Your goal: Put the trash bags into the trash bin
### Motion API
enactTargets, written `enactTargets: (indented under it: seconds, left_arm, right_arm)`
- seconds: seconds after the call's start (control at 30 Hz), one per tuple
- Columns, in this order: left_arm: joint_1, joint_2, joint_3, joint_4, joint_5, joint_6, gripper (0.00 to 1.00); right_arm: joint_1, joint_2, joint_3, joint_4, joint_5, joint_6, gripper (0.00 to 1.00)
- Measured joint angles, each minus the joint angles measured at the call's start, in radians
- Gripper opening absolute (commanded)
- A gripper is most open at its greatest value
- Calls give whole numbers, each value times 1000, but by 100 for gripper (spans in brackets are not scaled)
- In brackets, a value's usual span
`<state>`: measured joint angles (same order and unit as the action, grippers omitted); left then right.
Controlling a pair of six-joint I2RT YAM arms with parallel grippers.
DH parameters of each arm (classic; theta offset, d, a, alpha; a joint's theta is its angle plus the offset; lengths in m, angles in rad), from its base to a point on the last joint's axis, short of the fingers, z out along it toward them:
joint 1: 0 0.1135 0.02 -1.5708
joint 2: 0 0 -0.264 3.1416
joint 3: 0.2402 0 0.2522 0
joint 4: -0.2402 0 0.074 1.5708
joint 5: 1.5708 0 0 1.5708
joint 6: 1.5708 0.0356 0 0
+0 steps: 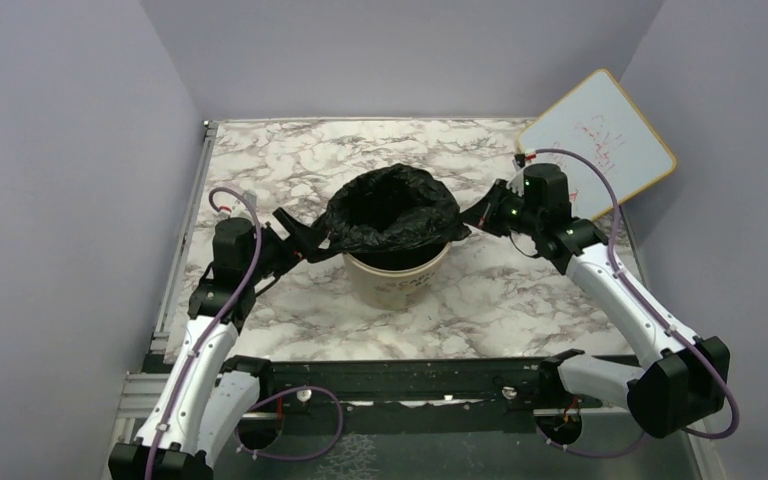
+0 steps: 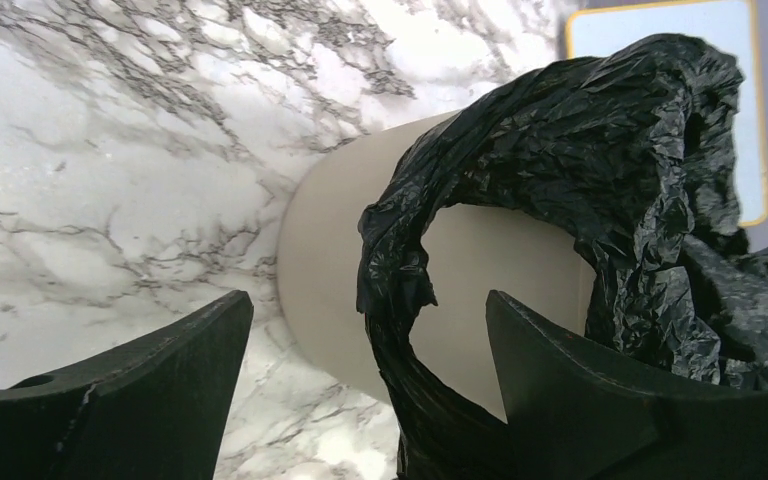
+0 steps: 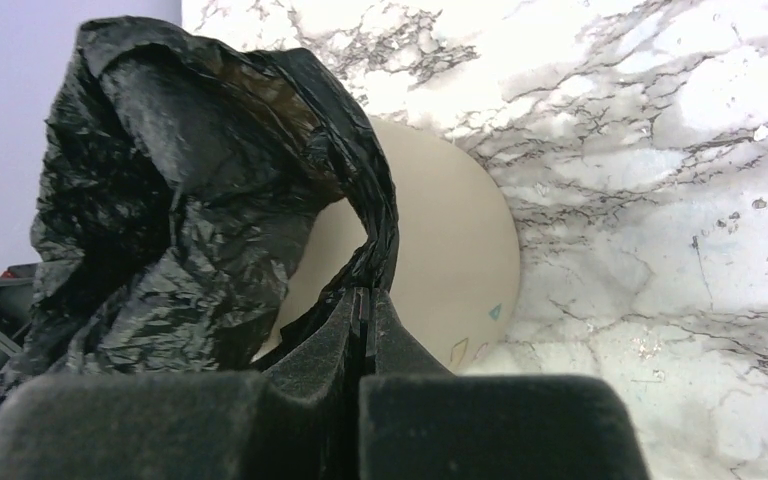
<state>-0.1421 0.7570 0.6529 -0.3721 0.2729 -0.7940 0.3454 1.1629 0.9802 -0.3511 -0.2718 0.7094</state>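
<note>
One thin, crinkly black trash bag (image 1: 392, 210) lines the beige trash bin (image 1: 397, 278). Light, soft and slippery, it probably grips best at its loop handles (image 2: 388, 262): the right gripper (image 3: 364, 300) pinches one, while the left gripper (image 2: 368, 300) gapes around another.

This is a robotics lab test cell: a left arm (image 1: 200, 350) and a right arm (image 1: 620, 290), white with purple cables, are bolted to a black rail (image 1: 400, 378) at the edge of a marble-patterned table (image 1: 290, 160). Plain lilac walls (image 1: 60, 150) box it in, and a whiteboard (image 1: 600, 140) scribbled in red leans in the far corner.
</note>
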Motion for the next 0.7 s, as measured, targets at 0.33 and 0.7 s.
enactTargets:
  seconds: [0.33,0.7]
  left_arm:
    - [3,-27,-119,235,41,-172,74]
    - [3,-48,-139,229,94,-245,8]
  right_arm:
    - [0,-10,-57,45,-105,-56,1]
    - [0,-60,-158,43,-163,-85,1]
